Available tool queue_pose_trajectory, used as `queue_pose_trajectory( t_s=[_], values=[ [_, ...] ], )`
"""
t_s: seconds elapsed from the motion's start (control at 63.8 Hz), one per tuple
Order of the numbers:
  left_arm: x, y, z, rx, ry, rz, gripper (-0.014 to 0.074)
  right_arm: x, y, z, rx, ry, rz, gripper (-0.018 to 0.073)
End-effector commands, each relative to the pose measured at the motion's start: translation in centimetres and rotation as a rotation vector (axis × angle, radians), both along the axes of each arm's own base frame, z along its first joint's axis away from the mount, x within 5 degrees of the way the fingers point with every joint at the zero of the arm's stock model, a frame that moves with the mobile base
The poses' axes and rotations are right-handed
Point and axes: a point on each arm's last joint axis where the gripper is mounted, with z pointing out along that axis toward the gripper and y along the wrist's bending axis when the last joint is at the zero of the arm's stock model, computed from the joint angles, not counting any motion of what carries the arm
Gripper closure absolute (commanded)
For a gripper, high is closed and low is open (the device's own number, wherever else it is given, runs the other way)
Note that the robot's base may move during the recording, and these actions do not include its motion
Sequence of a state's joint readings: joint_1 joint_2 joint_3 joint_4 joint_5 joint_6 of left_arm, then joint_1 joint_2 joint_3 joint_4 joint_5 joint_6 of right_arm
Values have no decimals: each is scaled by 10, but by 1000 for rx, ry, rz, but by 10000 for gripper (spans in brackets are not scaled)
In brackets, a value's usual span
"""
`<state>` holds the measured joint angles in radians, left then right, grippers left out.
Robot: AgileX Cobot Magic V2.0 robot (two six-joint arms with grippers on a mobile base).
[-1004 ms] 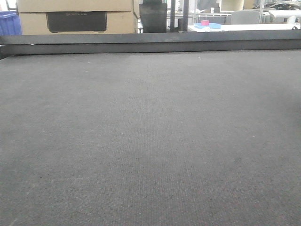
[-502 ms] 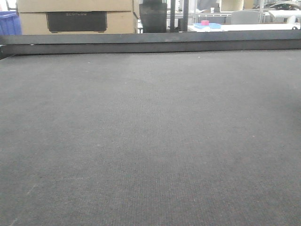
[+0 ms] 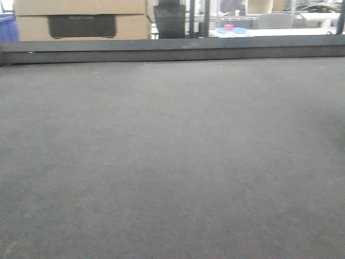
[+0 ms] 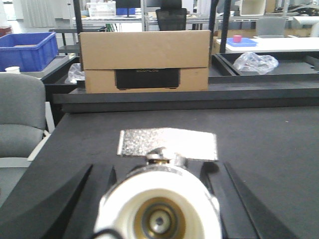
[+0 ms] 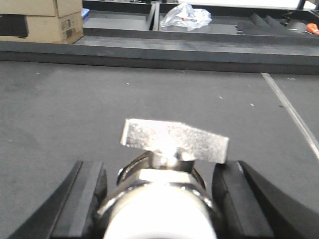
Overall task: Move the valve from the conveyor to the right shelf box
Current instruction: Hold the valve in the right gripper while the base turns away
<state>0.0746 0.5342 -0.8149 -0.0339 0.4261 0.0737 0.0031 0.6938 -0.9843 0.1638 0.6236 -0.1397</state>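
Observation:
In the left wrist view a valve (image 4: 158,201) fills the space between the black fingers (image 4: 102,186), its white cap facing the camera and its flat silvery handle (image 4: 167,143) on top. My left gripper (image 4: 159,169) is shut on it above the dark conveyor (image 4: 269,149). Another valve (image 5: 164,199), with the same handle (image 5: 174,140), sits in my right gripper (image 5: 159,167), which is shut on it over the belt (image 5: 60,99). The front view holds only the bare belt (image 3: 172,162); neither gripper nor valve appears there. The shelf box is in view.
A raised black rim (image 3: 172,51) closes the belt's far edge. Behind it stand a cardboard box (image 4: 144,59), a blue bin (image 4: 27,50) and a crumpled plastic bag (image 5: 187,16). A grey chair (image 4: 20,114) is at the left. A pale line (image 5: 294,114) crosses the belt at right.
The front view has shifted: the background beyond the rim slid slightly left and the picture is blurred. The belt in it stays bare.

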Motion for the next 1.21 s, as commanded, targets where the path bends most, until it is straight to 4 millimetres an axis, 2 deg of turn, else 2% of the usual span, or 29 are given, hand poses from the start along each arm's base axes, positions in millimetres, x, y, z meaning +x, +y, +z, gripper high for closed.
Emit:
queue_pose_trajectory(
  t_s=[0.0, 1.192],
  values=[
    [-3, 0, 7, -11, -70, -3, 708, -2, -1, 12, -3, -93, -11, 713],
    [-3, 0, 7, -11, -70, -3, 708, -2, -1, 12, -3, -93, -11, 713]
  ],
)
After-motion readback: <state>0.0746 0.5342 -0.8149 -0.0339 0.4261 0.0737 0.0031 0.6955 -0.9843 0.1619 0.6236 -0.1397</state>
